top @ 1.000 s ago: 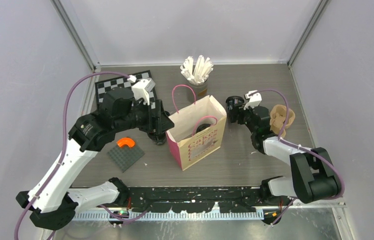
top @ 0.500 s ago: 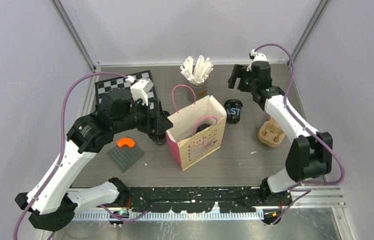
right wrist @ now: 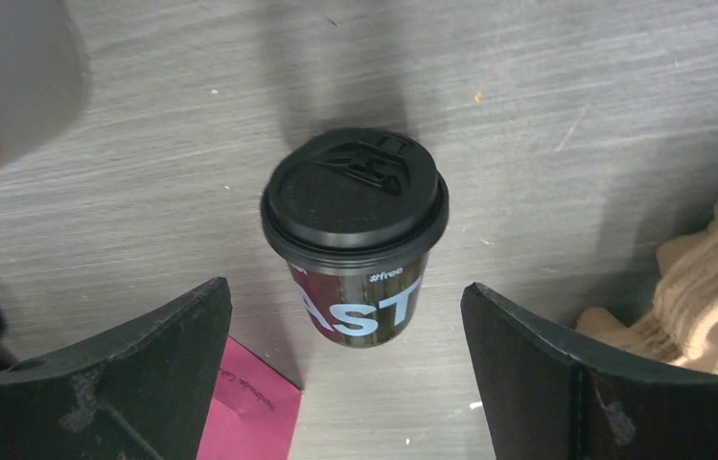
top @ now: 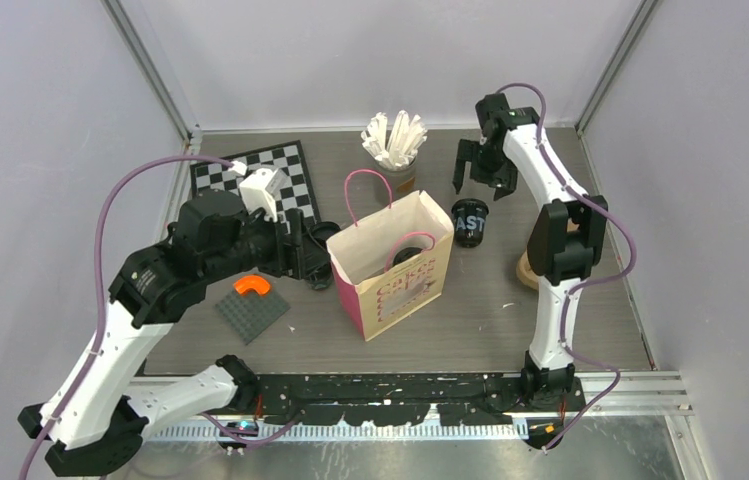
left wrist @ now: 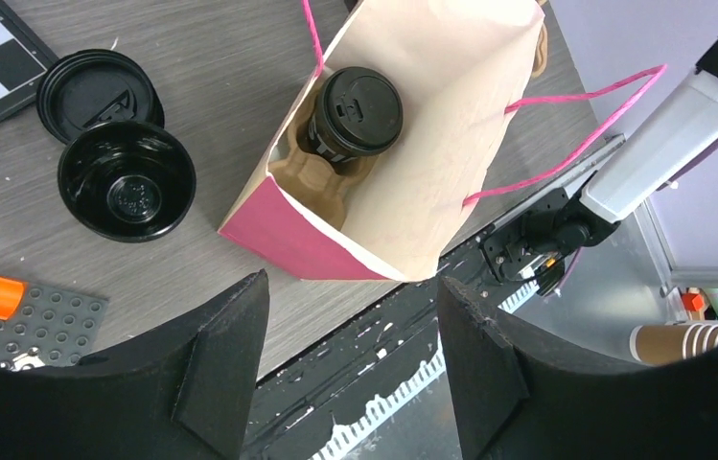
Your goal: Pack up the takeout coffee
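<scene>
Got one lidded cup (left wrist: pixel 350 113) into the pink bag (top: pixel 400 290), left a second cup (right wrist: pixel 355 230) out toward the far right corner of the counter (top: pixel 470 320), with the right end effector (top: pixel 485 178) and the left end effector (left wrist: pixel 350 287) both spread apart, empty.

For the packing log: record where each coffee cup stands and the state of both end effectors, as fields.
pink bag: upright, mouth open
bagged cup: lidded, seated in a pulp carrier inside the pink bag
standing cup: lidded, upright on the table, right of the pink bag
lidless cup: on the table, left of the pink bag
loose lid: beside the lidless cup
left end effector: open, empty
right end effector: open, empty, over the standing cup
</scene>
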Robot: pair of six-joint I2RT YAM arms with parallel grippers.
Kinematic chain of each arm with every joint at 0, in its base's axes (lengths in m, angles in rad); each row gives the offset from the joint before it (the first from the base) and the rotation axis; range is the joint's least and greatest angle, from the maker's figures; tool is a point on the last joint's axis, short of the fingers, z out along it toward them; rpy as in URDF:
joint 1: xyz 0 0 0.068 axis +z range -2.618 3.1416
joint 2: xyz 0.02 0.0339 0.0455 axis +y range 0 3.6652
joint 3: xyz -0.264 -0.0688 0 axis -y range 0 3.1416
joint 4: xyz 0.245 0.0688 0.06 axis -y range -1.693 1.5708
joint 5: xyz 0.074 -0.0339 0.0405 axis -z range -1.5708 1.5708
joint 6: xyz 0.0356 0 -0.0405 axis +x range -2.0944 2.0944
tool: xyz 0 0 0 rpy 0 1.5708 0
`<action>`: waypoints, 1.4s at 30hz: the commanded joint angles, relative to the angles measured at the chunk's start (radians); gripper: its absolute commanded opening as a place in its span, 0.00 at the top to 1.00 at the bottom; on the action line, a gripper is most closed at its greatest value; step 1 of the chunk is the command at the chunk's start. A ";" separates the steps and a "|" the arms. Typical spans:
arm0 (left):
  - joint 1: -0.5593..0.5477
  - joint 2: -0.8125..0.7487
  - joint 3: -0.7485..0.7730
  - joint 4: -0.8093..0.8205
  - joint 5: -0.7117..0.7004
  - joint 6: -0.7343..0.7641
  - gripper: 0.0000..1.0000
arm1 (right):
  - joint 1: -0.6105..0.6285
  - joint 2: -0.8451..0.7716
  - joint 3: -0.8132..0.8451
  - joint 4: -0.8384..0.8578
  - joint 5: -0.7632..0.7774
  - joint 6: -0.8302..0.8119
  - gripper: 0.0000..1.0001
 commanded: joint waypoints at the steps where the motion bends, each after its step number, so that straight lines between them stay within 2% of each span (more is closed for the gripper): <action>1: 0.003 -0.026 0.028 -0.021 -0.031 0.003 0.34 | -0.006 0.052 0.129 -0.236 0.055 0.004 0.06; 18: 0.003 -0.019 0.003 0.012 -0.028 -0.002 0.33 | -0.017 0.175 0.112 -0.158 -0.095 -0.027 0.07; 25: 0.002 -0.019 0.007 0.015 -0.031 -0.002 0.34 | -0.024 0.148 0.049 -0.072 -0.084 -0.052 0.18; 34: 0.002 -0.028 -0.003 0.022 -0.028 -0.005 0.34 | -0.030 -0.084 -0.283 0.341 -0.056 -0.139 0.26; 39: 0.003 -0.031 -0.001 0.021 -0.026 -0.007 0.33 | -0.033 -0.249 -0.562 0.705 -0.093 -0.198 0.29; 42: 0.003 -0.033 0.005 0.013 -0.027 -0.008 0.34 | -0.035 -0.330 -0.668 0.873 -0.088 -0.220 0.31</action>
